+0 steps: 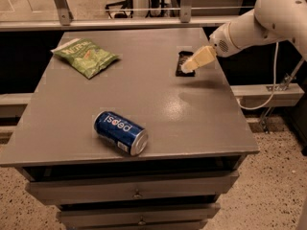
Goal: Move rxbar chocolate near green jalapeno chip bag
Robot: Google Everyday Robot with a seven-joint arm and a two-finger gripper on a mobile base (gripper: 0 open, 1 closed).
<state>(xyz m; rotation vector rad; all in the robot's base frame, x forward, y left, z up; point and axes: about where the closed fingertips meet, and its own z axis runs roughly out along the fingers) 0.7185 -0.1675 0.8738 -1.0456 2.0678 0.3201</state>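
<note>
In the camera view, the gripper (187,68) is held low over the far right part of the table (206,123), its tip at the rxbar chocolate (182,56); contact cannot be confirmed. Whether the gripper is apart or together cannot be told. The bar is laid flat under and just beyond the tip, its long axis running away from the camera. The green jalapeno chip bag (85,56) is seen well apart, toward the view's left of the gripper, so a leftward carry is judged necessary.
</note>
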